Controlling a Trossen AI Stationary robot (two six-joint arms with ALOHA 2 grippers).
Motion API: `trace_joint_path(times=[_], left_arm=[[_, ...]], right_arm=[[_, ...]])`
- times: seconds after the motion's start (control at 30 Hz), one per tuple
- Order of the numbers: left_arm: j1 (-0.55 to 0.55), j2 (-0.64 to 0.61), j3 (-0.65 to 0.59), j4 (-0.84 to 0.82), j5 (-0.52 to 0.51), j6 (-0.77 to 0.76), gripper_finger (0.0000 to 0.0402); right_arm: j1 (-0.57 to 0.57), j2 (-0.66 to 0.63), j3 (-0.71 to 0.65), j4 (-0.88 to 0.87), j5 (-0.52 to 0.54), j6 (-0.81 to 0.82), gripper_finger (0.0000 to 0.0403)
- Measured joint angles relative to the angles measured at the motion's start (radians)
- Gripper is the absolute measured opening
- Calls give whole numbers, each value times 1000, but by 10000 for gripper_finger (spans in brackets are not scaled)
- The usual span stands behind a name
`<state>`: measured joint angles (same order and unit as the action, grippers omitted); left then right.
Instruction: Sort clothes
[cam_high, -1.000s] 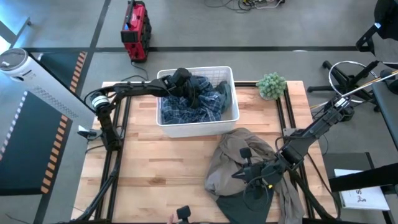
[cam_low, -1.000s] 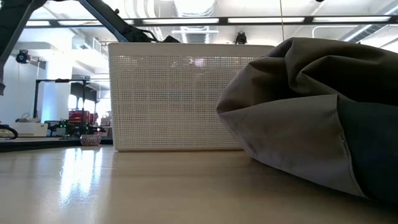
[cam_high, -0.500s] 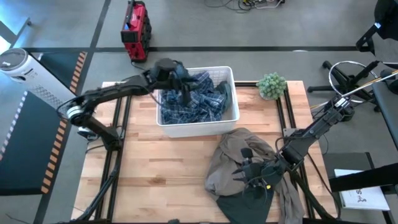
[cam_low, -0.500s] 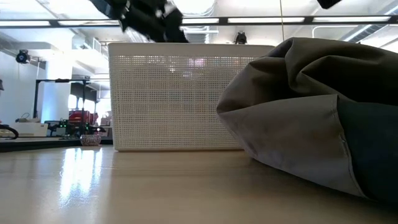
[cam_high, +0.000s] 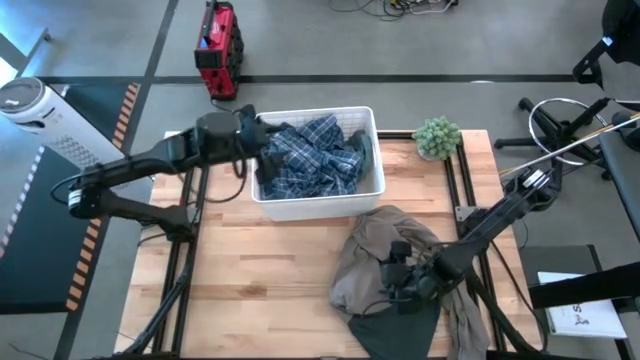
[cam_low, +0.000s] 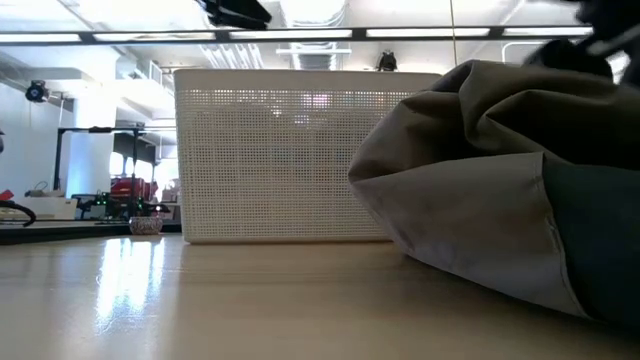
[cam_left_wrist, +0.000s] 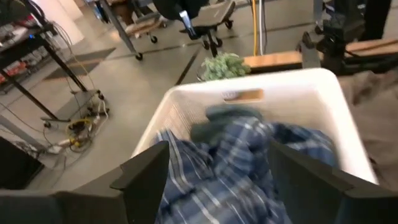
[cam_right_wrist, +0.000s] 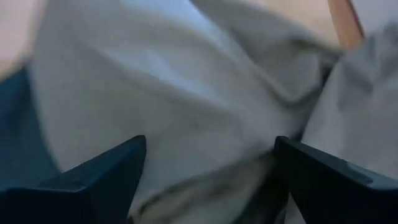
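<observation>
A blue-white plaid shirt (cam_high: 310, 160) (cam_left_wrist: 236, 162) lies bunched in the white bin (cam_high: 318, 207) (cam_left_wrist: 280, 78) beside a darker blue-grey garment (cam_left_wrist: 230, 115). My left gripper (cam_high: 248, 140) (cam_left_wrist: 217, 149) is open over the bin's left rim, above the shirt and touching nothing. A taupe garment (cam_high: 370, 250) (cam_low: 470, 180) lies heaped on the table's near right, with a dark grey-green panel (cam_high: 385, 335) (cam_low: 600, 240). My right gripper (cam_high: 395, 280) (cam_right_wrist: 208, 143) is open, close over the taupe heap. My right gripper comes at the taupe garment's folds (cam_right_wrist: 186, 93) from above, fingers spread wide on either side of a rise in the cloth. I cannot tell whether the fingers touch it. The garment lies slack on the table.
A small green plant (cam_high: 437, 137) (cam_left_wrist: 224, 65) stands at the table's far right, beside the bin. Bare wood (cam_high: 260, 270) stretches across the near left. On the floor beyond the table are a red case (cam_high: 217, 50) and office chairs.
My left gripper has drawn back out of the bin toward the table's left edge. The plaid shirt, bunched under it before, now lies spread in the bin, free of the fingers. My right gripper has sunk lower onto the taupe heap.
</observation>
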<state>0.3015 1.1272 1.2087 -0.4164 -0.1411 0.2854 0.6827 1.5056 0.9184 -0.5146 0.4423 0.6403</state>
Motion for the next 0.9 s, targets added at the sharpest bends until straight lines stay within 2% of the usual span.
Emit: trace_joint_path(times=[0.13, 0.3, 0.5, 0.7, 0.8, 0.9], left_arm=[[-76, -59, -42, -65, -47, -52, 258], [-166, -131, -153, -54, -145, -91, 251], [-221, -206, -316, 46, -175, -166, 249], [-251, -266, -467, 166, -175, -202, 239], [-266, -287, -510, 229, -175, -210, 230], [-283, -309, -525, 248, -175, -209, 220]], right_arm=[[0, 31, 0, -85, -7, 87, 349], [-3, 66, 0, -172, -21, 130, 349], [-55, 134, 0, -209, -30, 122, 348], [-142, 208, 2, -185, -121, 113, 343], [-167, 223, 1, -133, -169, 70, 307], [-180, 225, -2, -53, -201, 43, 228]])
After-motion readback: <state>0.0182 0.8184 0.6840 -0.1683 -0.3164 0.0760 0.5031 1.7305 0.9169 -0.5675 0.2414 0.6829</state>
